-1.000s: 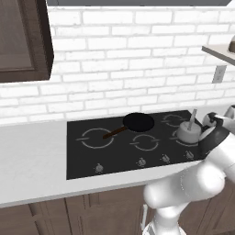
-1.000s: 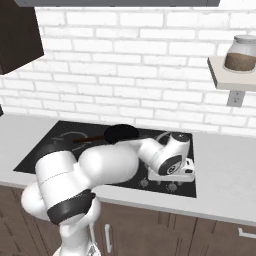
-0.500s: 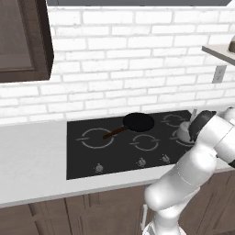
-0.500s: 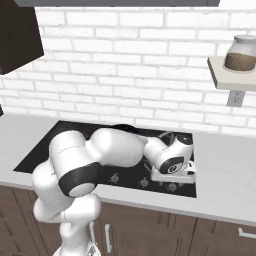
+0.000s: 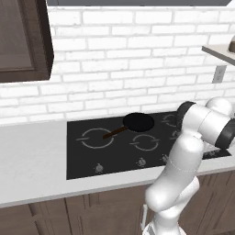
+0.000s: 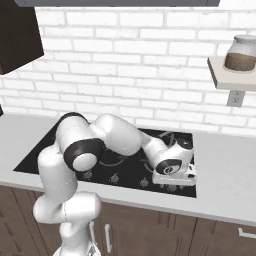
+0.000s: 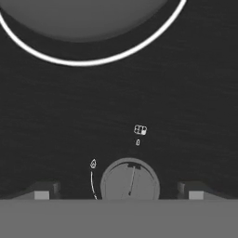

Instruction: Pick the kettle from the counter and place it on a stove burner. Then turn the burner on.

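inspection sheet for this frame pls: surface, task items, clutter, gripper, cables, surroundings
Surface: pale counter, black stove set into it.
Job's things: grey knob directly ahead of the hand; white burner ring beyond it. Kettle: on that burner, partly in view.
Clutter: black pan on a rear burner, handle pointing left.
Gripper: gripper low over the knob row, jaws apart either side of the knob.
Cables: nothing seen.
Surroundings: white brick wall, dark cabinet, shelf with jar.

pan (image 5: 139,122) on stove (image 5: 92,153) rear | counter (image 5: 32,156) left | knob (image 7: 130,181) between pincer (image 7: 118,191) tips
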{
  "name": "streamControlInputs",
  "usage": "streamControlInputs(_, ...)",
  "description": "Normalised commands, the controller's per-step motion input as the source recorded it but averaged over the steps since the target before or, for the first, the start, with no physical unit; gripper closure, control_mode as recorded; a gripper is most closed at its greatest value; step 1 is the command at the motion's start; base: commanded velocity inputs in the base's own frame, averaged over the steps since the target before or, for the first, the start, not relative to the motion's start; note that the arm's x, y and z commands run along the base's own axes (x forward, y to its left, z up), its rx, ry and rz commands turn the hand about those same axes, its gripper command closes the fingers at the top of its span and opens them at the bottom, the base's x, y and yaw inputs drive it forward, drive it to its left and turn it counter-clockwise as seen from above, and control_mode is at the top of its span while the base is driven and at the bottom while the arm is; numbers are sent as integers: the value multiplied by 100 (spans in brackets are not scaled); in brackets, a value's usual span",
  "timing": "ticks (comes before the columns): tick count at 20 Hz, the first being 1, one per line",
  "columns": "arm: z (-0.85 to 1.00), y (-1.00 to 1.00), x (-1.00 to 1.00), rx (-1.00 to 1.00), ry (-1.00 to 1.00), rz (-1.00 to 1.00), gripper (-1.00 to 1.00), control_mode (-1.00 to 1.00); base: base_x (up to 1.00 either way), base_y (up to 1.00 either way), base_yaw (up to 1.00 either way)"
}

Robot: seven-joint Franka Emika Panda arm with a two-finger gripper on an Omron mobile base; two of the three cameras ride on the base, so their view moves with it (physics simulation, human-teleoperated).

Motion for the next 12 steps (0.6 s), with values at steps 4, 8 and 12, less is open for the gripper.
streamControlInputs(4,-17,0,21,0,0,0,-100,-100,0,0,0)
streamControlInputs(8,-20,-4,2,0,0,0,-100,-100,0,0,0)
streamControlInputs(12,-37,0,0,0,0,0,100,-100,0,0,0)
